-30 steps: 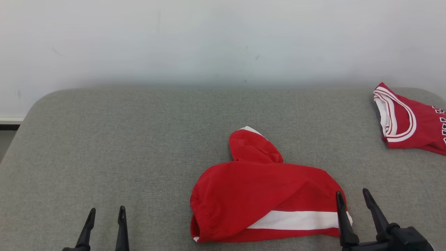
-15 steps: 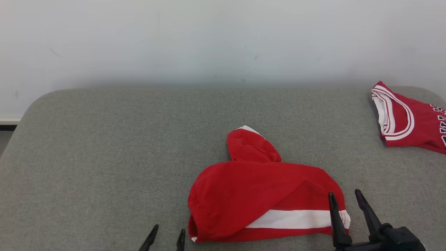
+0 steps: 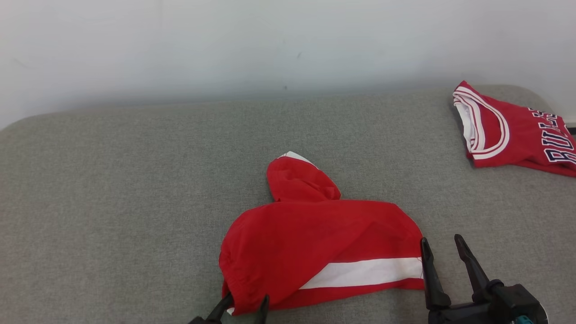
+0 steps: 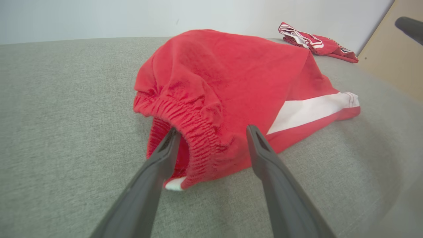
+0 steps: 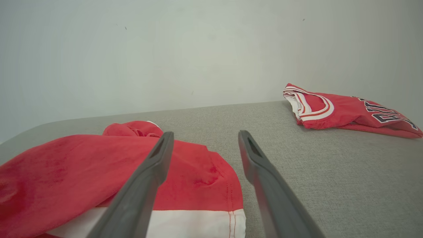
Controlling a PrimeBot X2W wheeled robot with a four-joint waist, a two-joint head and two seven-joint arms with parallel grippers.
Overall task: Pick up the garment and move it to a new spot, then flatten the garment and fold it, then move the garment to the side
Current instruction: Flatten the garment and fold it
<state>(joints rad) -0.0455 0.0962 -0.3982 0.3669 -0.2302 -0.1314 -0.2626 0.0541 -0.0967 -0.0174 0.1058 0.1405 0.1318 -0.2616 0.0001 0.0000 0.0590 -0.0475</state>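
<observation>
The garment (image 3: 315, 238) is a pair of red shorts with a white stripe, lying crumpled on the grey padded surface (image 3: 112, 180) near its front edge. My left gripper (image 3: 246, 300) is open at the garment's near left corner. In the left wrist view the garment's (image 4: 224, 72) elastic waistband sits between the spread fingers of that gripper (image 4: 211, 130). My right gripper (image 3: 441, 240) stands open at the garment's right hem. The right wrist view shows this gripper (image 5: 205, 134) above the striped end of the garment (image 5: 82, 165), with nothing gripped.
A second red garment, a folded jersey (image 3: 508, 130) with white trim and dark lettering, lies at the far right of the surface, also seen as the jersey (image 5: 343, 110) and the jersey (image 4: 317, 41). A pale wall rises behind. Bare grey surface stretches to the left.
My left gripper has travelled right, from the bare lower left to the garment's waistband corner. The camera has turned, shifting the whole picture left. The right gripper has stayed by the hem.
</observation>
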